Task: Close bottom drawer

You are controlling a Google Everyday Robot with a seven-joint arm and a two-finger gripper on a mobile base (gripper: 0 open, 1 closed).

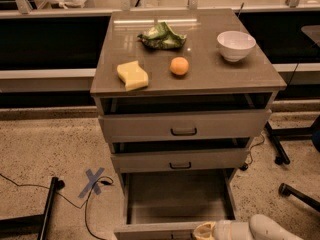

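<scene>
At the grey front of the open bottom drawer [177, 198], rounded cream end effector [204, 230], grip unclear.

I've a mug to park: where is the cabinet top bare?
Bare: front right corner of the top, bordered by orange and bowl, and the back left corner beside the bag. Crowded: the middle, around sponge, orange and bag. The tool sits at the front of the open bottom drawer.

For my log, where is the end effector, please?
The end effector is at the bottom edge of the camera view, right of centre, at the front of the open bottom drawer.
</scene>
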